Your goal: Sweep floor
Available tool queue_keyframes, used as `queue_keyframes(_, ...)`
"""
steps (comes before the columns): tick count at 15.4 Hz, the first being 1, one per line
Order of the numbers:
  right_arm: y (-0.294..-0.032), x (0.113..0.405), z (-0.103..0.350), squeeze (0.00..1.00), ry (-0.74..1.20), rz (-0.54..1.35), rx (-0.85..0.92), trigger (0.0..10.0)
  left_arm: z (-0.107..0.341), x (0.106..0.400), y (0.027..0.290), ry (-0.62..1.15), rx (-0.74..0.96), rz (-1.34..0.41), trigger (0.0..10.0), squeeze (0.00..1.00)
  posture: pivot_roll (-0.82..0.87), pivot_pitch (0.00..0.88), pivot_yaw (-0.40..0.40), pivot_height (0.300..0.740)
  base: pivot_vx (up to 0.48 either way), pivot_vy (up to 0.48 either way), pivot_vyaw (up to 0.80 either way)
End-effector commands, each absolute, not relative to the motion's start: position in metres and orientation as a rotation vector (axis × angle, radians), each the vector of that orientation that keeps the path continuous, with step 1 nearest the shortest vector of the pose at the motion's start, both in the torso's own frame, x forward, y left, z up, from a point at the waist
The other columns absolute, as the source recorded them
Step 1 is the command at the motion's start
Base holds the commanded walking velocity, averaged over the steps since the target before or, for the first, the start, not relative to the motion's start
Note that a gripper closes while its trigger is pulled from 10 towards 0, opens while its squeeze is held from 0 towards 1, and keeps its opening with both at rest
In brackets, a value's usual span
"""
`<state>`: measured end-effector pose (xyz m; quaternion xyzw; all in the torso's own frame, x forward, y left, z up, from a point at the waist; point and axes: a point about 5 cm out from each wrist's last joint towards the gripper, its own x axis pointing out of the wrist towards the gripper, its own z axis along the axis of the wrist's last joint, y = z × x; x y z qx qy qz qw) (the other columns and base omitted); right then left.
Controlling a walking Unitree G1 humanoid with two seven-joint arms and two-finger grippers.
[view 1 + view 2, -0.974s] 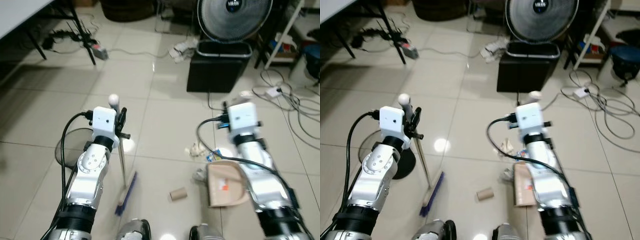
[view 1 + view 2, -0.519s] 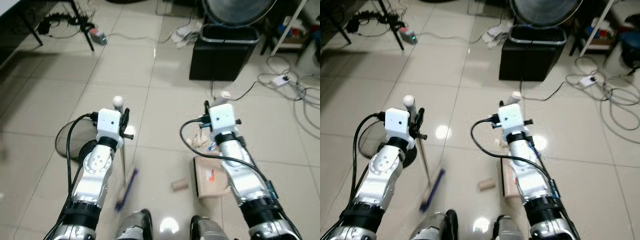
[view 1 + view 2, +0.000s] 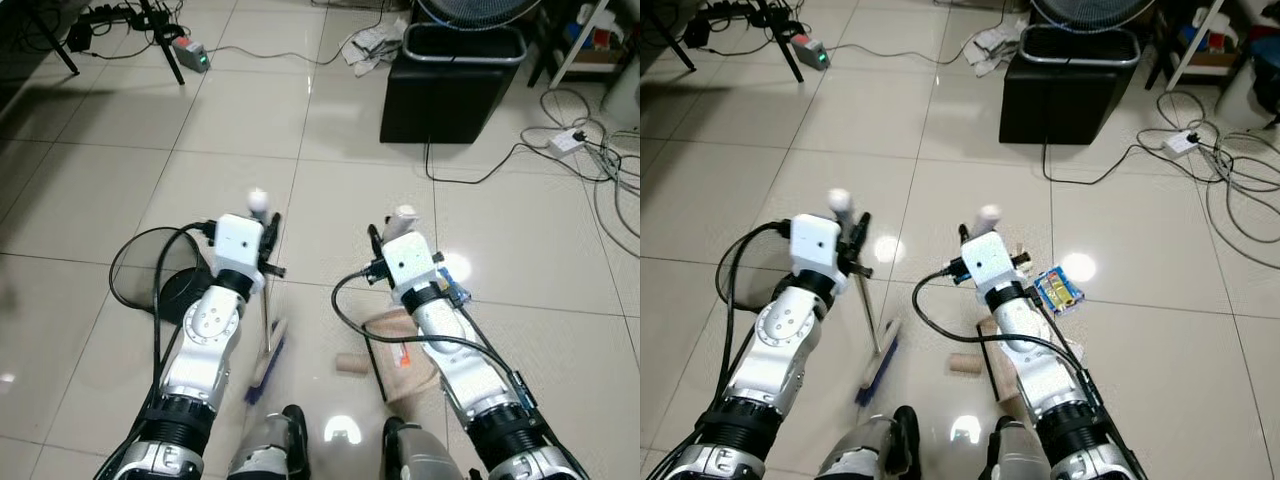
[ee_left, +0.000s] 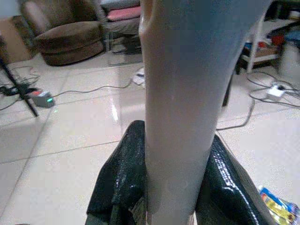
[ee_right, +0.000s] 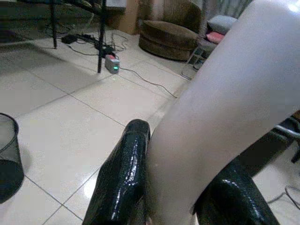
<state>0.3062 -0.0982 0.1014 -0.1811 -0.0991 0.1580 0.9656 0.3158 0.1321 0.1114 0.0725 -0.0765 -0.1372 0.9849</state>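
My left gripper is shut on the pale handle of a broom, its black fingers pressed to both sides. The broom's blue bristle head rests on the tiled floor between my arms. My right gripper is shut on the white handle of a beige dustpan, which lies on the floor under my right forearm. A short cardboard tube lies between broom head and dustpan, close to the pan's edge. A blue packet lies just right of my right arm.
A black mesh bin stands by my left arm. Ahead stands a black bin with a fan above it, crumpled paper beside it. Cables and a plug strip spread at the right. A power strip and table legs are far left.
The camera has moved forward and tilted down. My right arm has swung left, bringing the dustpan up beside the cardboard tube. The crumpled scraps by the dustpan are partly hidden by my right arm.
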Motion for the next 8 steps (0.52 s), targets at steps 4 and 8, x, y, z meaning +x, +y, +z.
queue_keyframes(4,-0.102,0.306,0.094,0.0,-0.174,0.299,-0.366,10.0,0.099,0.313,0.127,-0.084,0.097,-0.284,10.0,0.0,0.02,0.295,0.085,0.74,0.0,0.0,0.0)
queue_keyframes(8,-0.108,0.31,0.092,0.0,-0.131,0.21,-0.267,10.0,0.098,0.318,0.133,-0.03,-0.088,-0.156,10.0,0.0,0.02,0.295,0.086,0.74,0.0,0.0,0.0)
